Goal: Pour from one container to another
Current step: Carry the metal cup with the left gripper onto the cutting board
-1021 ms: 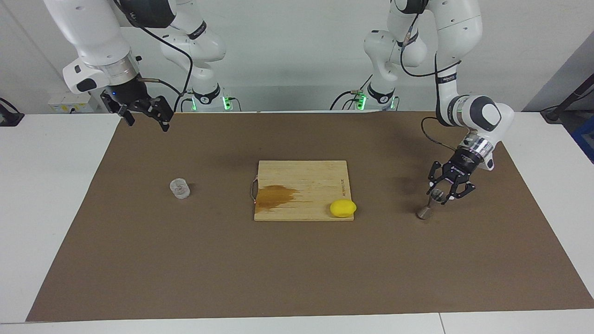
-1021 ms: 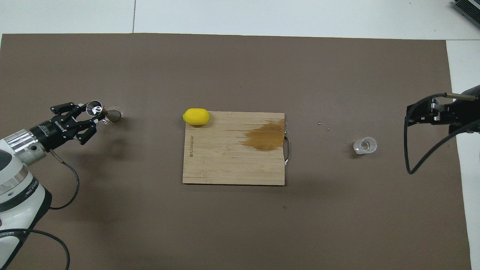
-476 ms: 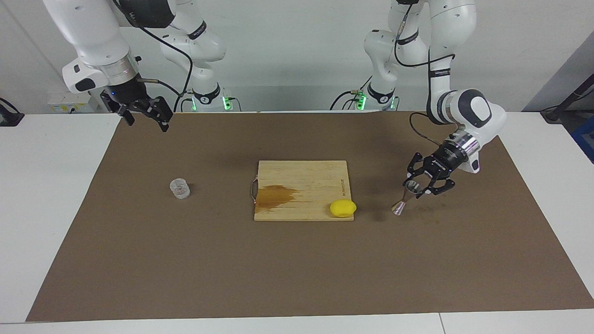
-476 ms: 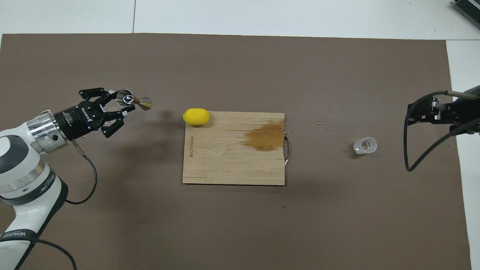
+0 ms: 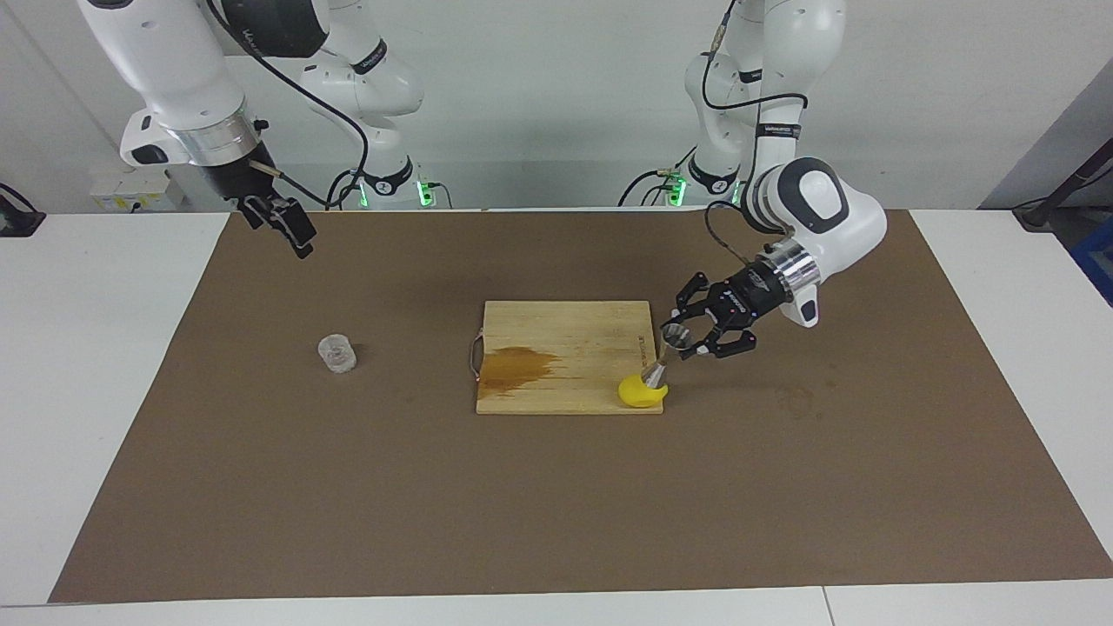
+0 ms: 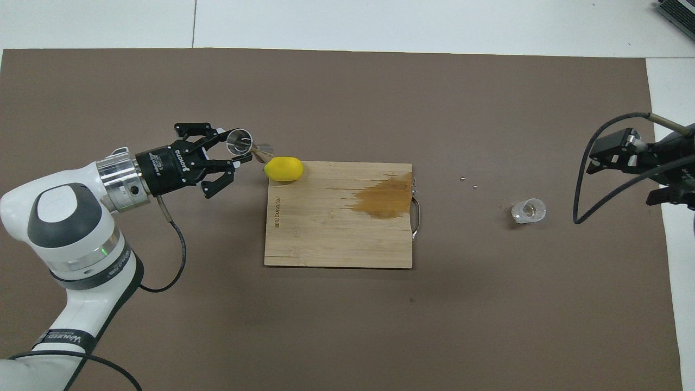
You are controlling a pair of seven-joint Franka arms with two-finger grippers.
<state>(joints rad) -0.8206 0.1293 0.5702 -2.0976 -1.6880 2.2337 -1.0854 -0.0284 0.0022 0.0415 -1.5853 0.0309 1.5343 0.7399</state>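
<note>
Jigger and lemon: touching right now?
Cannot tell. In the facing view the jigger, tilted in the left hand, overlaps the lemon at its lower end. The overhead view has them meeting too, but neither shows contact or a gap plainly.

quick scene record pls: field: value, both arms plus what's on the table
left gripper: jaws shut on the hourglass-shaped silver steel jigger, tilted in the air over the yellow lemon
right gripper: jaws open, holding nothing, waits above its end of the brown mat
small clear textured cup: upright on the mat, toward the right arm's end
wooden cutting board: mid-mat, brown wet stain, lemon on one corner
</note>
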